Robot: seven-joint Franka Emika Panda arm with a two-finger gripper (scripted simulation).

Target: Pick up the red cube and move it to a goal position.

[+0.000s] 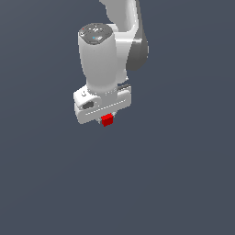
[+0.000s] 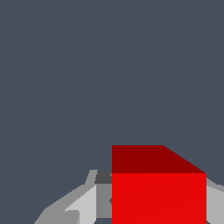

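Observation:
The red cube (image 1: 107, 120) is small, plain and bright red. It sits just under the white hand of my arm in the exterior view, between the fingers, which the hand mostly hides. My gripper (image 1: 106, 118) is shut on the cube. In the wrist view the red cube (image 2: 158, 192) fills the space between the grey fingers (image 2: 85, 205), one finger on each side of it. The surface beneath the cube cannot be made out as touching or apart.
The white arm (image 1: 114, 46) rises above the hand toward the top of the exterior view. Around it there is only a uniform dark grey-blue background (image 1: 183, 174).

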